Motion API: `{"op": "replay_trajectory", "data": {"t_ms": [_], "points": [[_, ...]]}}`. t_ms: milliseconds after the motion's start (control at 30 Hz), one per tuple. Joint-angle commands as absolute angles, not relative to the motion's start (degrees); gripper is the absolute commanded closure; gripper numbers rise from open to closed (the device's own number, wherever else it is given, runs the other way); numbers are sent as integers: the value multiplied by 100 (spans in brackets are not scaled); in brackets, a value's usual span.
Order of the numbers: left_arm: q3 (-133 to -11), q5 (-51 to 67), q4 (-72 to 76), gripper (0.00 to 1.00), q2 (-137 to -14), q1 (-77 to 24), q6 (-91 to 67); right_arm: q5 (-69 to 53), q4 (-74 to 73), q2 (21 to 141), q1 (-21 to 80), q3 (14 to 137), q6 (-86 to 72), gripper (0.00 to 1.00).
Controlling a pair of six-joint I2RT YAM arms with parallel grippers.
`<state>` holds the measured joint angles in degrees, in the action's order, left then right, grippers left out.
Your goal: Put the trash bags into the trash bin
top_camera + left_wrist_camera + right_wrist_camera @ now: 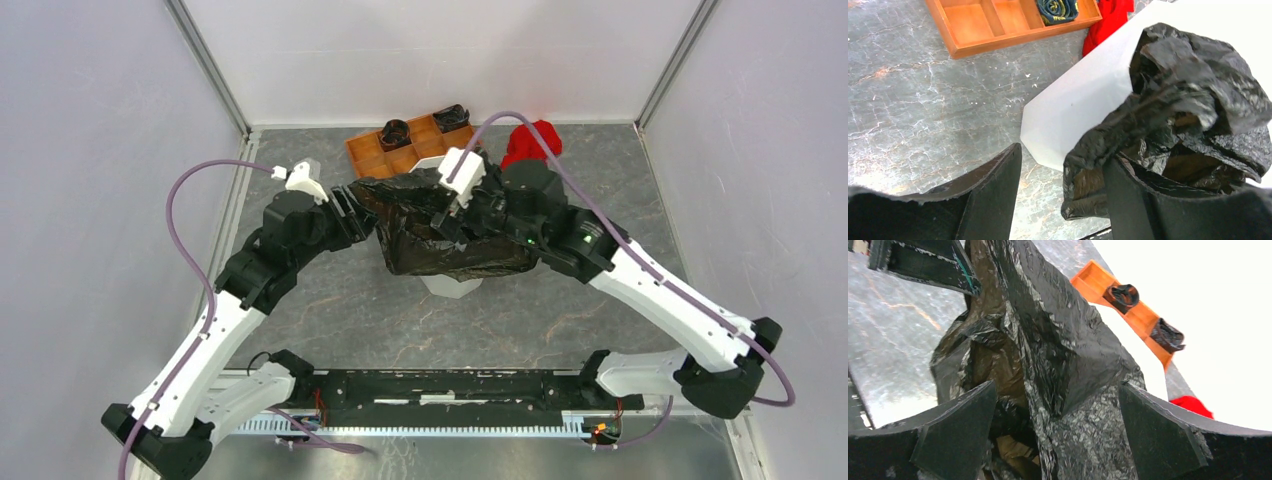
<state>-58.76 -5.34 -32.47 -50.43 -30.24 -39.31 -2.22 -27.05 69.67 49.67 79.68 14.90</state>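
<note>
Well, the trash bag (430, 250), flimsy and slippery-looking, sits crumpled over the trash bin (452, 288) mid-table, left gripper (1063, 157) and right gripper (1056, 387) both spread, holding nothing, so I'd pinch a bunched ridge.

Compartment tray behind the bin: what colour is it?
The tray is orange-brown, like stained wood. It shows best in the left wrist view.

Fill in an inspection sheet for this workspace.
Surface: grey marbled table.
Job's things: black bag bunched over the white bin.
Clutter: orange tray holding two dark rolls; red cloth beside it.
Grippers: left gripper open at the bag's edge; right gripper open, astride the bag.
Cables: a purple cable loops from each wrist.
Surroundings: white walls.
</note>
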Motion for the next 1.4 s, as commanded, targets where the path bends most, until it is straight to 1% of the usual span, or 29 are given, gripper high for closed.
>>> {"op": "replay_trajectory", "data": {"t_ms": [0, 133, 267, 367, 467, 633, 667, 733, 800, 867, 967, 1000, 1067, 1100, 1133, 1167, 1200, 1233, 1300, 1333, 1367], "points": [[-5917, 62, -2721, 34, -5077, -2626, -3780, 1320, -2549, 7300, 5432, 8299, 2155, 2], [-5811, 570, -2394, 36, -5183, -2417, -3945, 2138, -2200, 7461, 5730, 8098, 2354, 4], [-5758, 750, -2182, 37, -5242, -2346, -4054, 2706, -1835, 7510, 6022, 7801, 2625, 3], [-5740, 831, -2097, 40, -5309, -2306, -4094, 3287, -1505, 7617, 6212, 7623, 2849, 2], [-5731, 895, -2044, 44, -5357, -2285, -4129, 3676, -1454, 7865, 6268, 7730, 2959, 2], [-5728, 918, -1948, 47, -5323, -2267, -4166, 4225, -1274, 8111, 6300, 7864, 3094, 7], [-5730, 941, -1929, 48, -5339, -2260, -4166, 4289, -1241, 8116, 6300, 7887, 3052, 10], [-5762, 971, -1928, 50, -5380, -2259, -4153, 4327, -1178, 8063, 6299, 7939, 2963, 21], [-5778, 969, -1921, 51, -5426, -2259, -4132, 4244, -1208, 7961, 6300, 8009, 2836, 27], [-5775, 966, -1911, 52, -5447, -2252, -4123, 4199, -1234, 7846, 6290, 8033, 2712, 31], [-5774, 1010, -1854, 52, -5519, -2249, -4120, 3762, -1358, 7704, 6113, 8062, 2489, 33], [-5774, 1046, -1818, 52, -5539, -2245, -4128, 3630, -1381, 7676, 6028, 8060, 2393, 37], [-5785, 1111, -1757, 53, -5575, -2245, -4147, 3532, -1363, 7605, 5892, 8010, 2260, 51], [-5803, 1111, -1759, 53, -5587, -2245, -4148, 3495, -1356, 7565, 5825, 7994, 2200, 55], [-5829, 1102, -1768, 53, -5589, -2249, -4134, 3426, -1345, 7529, 5760, 7989, 2125, 56], [-5854, 1087, -1772, 53, -5583, -2250, -4125, 3346, -1360, 7506, 5702, 8005, 2074, 56], [-5880, 1082, -1788, 52, -5581, -2250, -4111, 3268, -1370, 7483, 5664, 8020, 2026, 54], [-5900, 1075, -1801, 52, -5585, -2246, -4101, 3241, -1371, 7463, 5638, 8024, 2006, 49], [-5950, 1081, -1822, 51, -5608, -2250, -4073, 3240, -1358, 7437, 5575, 8041, 1986, 32], [-5974, 1082, -1837, 51, -5628, -2244, -4065, 3251, -1356, 7435, 5548, 8050, 1979, 30], [-5991, 1094, -1837, 51, -5648, -2238, -4055, 3241, -1351, 7431, 5511, 8059, 1965, 30]]}}
